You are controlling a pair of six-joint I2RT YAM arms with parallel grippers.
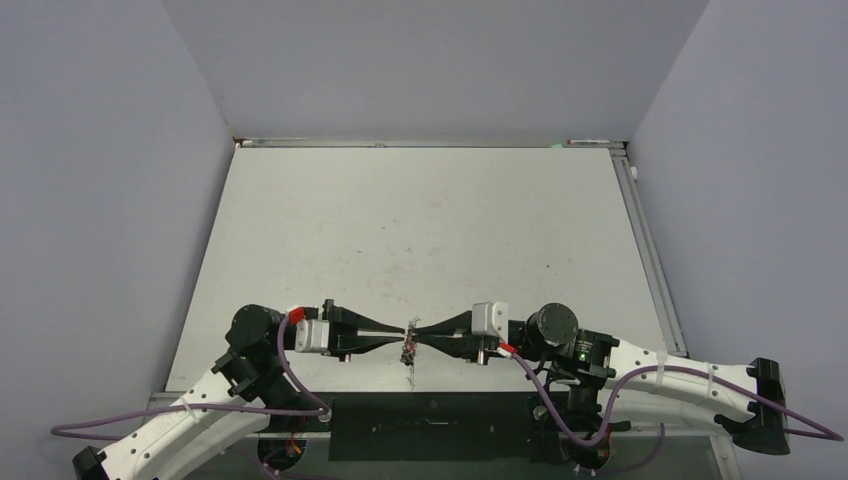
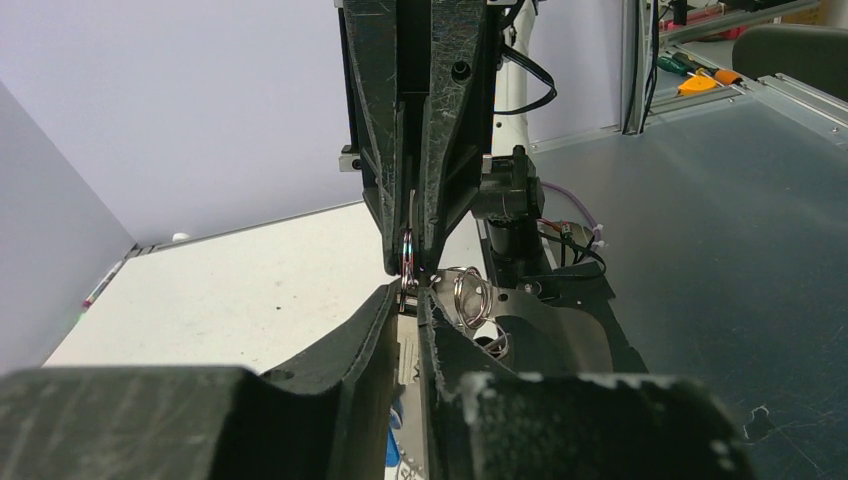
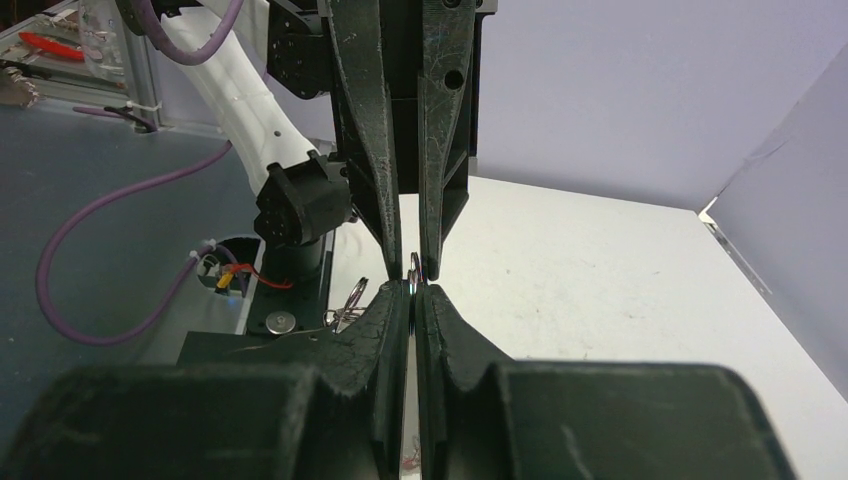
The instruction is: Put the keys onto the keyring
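Observation:
My left gripper (image 1: 400, 333) and right gripper (image 1: 416, 333) meet tip to tip above the table's near edge. In the left wrist view my left gripper (image 2: 410, 296) is closing on a flat silvery metal piece (image 2: 409, 352) of the keyring bunch. The thin silvery keyring coils (image 2: 470, 295) hang just right of the tips, and a blue tag (image 2: 395, 440) shows below. My right gripper (image 3: 412, 290) is shut on the keys' small dark, iridescent loop (image 2: 407, 252), seen edge-on in the right wrist view (image 3: 414, 266). The keyring (image 3: 352, 298) shows left of it. A small bunch with red bits (image 1: 408, 352) dangles under the tips.
The white table (image 1: 420, 230) runs back to grey walls on three sides. A black base plate (image 1: 430, 425) lies along the near edge between the arm bases. Purple cables (image 1: 300, 385) loop by both arms. A metal rail (image 1: 650, 250) borders the table's right side.

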